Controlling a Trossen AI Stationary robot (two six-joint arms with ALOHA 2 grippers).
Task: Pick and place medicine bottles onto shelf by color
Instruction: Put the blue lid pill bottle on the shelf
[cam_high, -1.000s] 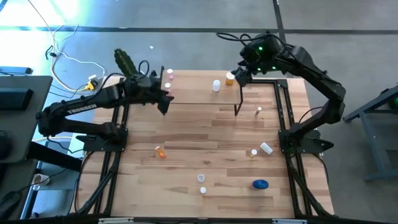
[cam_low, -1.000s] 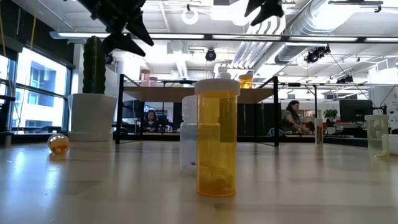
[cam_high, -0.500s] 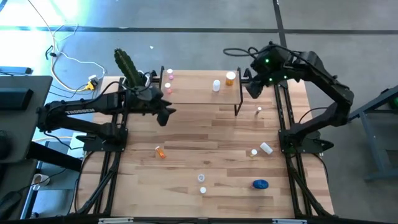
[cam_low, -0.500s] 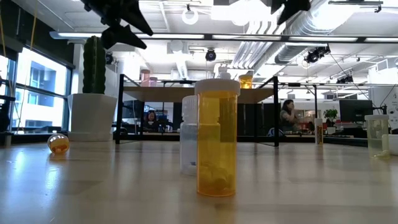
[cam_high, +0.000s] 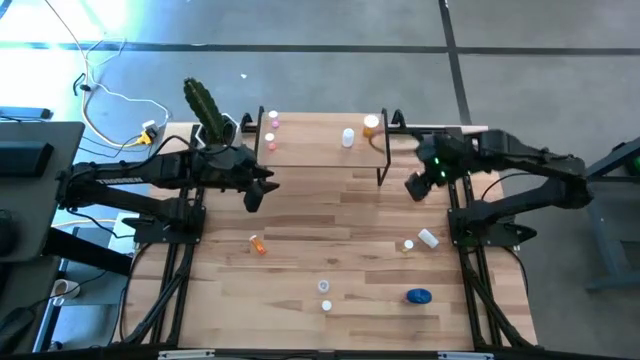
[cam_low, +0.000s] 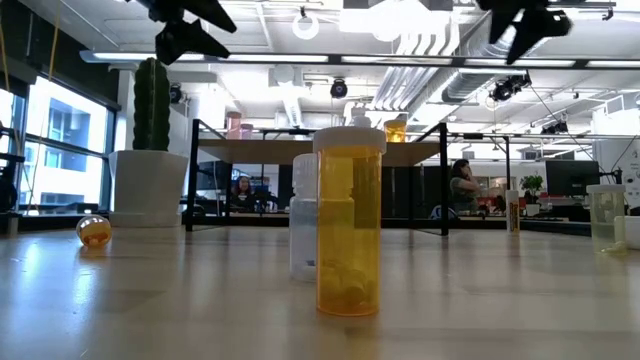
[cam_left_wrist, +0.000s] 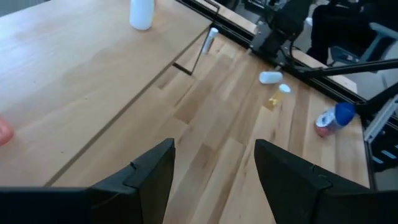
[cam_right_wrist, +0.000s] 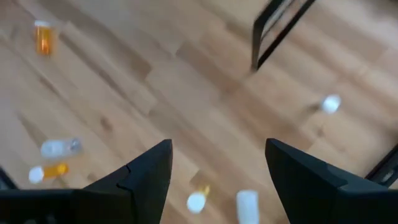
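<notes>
Beside shelf (cam_high: 325, 148) right edge, right gripper (cam_high: 418, 186) open, empty.

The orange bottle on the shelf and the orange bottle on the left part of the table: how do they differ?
The orange bottle on the shelf stands upright on the shelf, near its right end; the orange bottle on the table lies on its side on the tabletop. The first is raised on the board, the second is low, left of centre. Both are orange, and no gripper holds either.

Open-plan office back there: white ceiling (cam_low: 300, 85) with exposed ducts (cam_low: 470, 45) and strip lights, big window (cam_low: 55, 150) at one side, 2 people at desks, grey concrete floor (cam_high: 300, 60).
</notes>
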